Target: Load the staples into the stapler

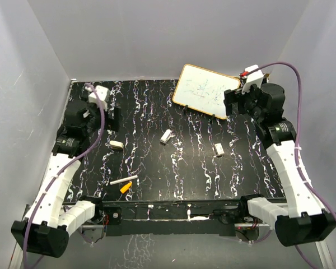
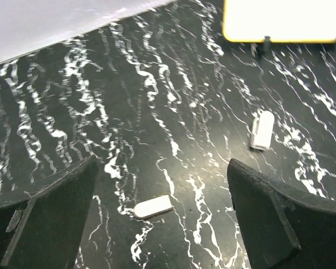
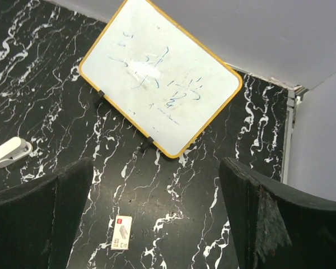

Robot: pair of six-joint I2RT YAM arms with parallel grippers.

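The stapler, tiny and white and light grey, lies mid-table; it shows in the left wrist view and at the left edge of the right wrist view. A small white box with a red mark, the staples, lies to its right and sits low between the right fingers. My left gripper hovers open at the back left, holding nothing. My right gripper hangs open at the back right, also with nothing in it.
A flat white oblong piece lies under the left gripper. A white stick and an orange piece lie near the front left. A yellow-framed whiteboard stands propped at the back right. Grey walls enclose the table.
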